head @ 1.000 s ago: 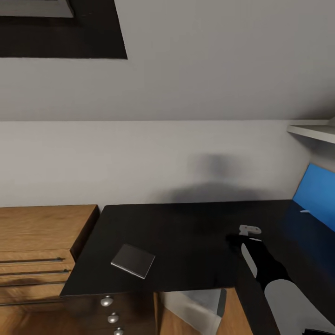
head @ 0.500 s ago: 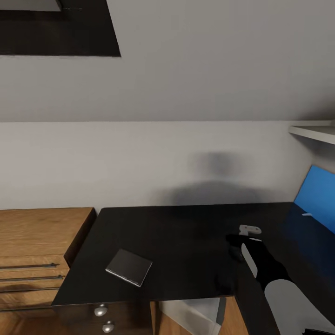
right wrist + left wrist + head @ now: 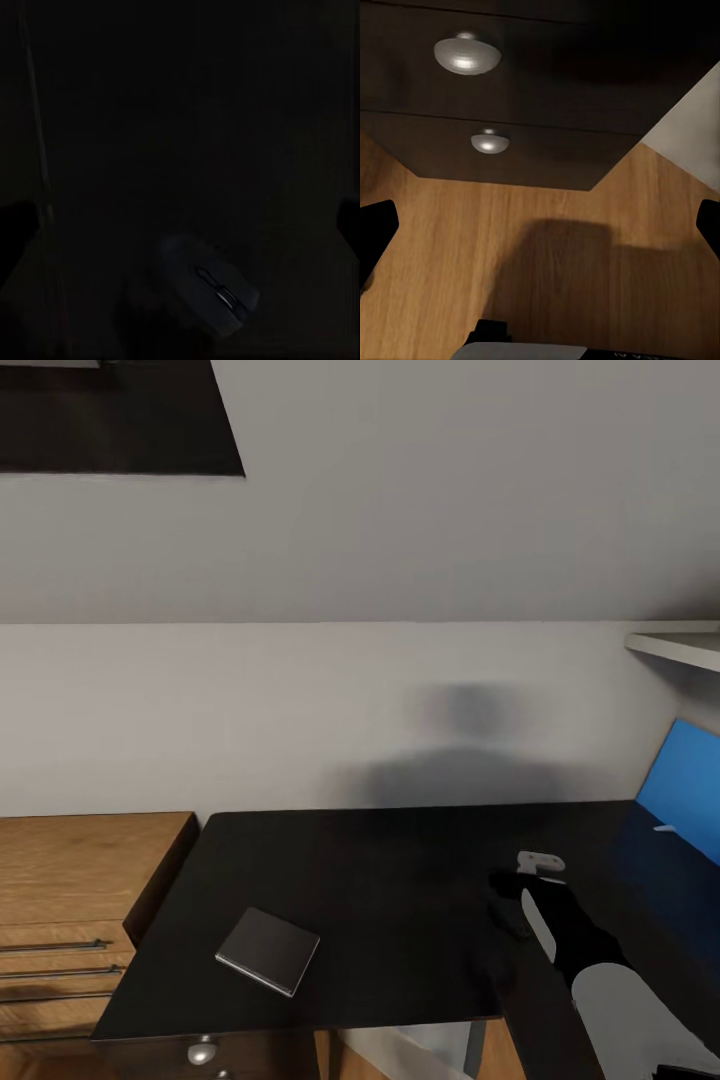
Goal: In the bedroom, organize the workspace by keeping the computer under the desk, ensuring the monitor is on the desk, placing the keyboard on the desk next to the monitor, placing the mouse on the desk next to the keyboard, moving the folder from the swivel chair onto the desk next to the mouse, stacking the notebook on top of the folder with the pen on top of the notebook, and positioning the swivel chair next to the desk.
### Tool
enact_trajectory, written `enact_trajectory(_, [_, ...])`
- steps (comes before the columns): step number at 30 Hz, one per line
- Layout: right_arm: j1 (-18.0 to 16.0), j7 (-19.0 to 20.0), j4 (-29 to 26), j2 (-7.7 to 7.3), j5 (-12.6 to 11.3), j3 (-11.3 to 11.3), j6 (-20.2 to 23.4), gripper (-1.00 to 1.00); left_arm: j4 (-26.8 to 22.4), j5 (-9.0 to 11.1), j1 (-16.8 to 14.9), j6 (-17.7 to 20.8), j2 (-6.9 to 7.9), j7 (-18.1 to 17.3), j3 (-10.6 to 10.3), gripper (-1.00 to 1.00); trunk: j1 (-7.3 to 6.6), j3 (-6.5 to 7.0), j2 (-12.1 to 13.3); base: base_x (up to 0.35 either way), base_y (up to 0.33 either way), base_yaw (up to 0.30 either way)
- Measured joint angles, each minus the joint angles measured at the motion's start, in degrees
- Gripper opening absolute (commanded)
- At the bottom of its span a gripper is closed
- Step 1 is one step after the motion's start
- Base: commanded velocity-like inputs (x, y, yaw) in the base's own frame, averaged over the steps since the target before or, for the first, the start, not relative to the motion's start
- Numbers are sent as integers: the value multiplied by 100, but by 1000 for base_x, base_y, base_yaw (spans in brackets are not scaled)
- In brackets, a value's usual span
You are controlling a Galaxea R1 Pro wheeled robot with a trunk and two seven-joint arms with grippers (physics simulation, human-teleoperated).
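Your right gripper [image 3: 510, 905] hangs low over the black desk [image 3: 400, 880], the mouse [image 3: 212, 287] lying on the desk just beneath it; the fingers [image 3: 349, 217] stand apart at the edges of the right wrist view, clamped on nothing. So the mouse looks placed. The notebook [image 3: 268, 950] lies alone near the desk's left front edge, well apart from the mouse. A blue panel [image 3: 680, 785] leans at the far right. Your left gripper [image 3: 540, 225] points at the desk's drawer knobs [image 3: 467, 54] above the wooden floor, fingers apart and empty. Folder, stacking, pen and chair are left, by my reading.
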Motion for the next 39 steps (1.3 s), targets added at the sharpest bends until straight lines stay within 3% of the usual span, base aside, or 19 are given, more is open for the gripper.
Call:
enact_trajectory(8, [0,0,193,-178,-6,1,3,100,0,0,0,-12,5,-1,0,100,-2,0,0,109,-1,0])
enact_trajectory(25, [-22,7,512,-234,8,12,1,100,0,1,0,-61,4,-5,1,100,-1,0,0,94,0,0])
enact_trajectory(39, [-866,46,1517,-376,20,62,71,100,-14,5,0,-62,17,-5,-15,100,0,0,0,10,0,0])
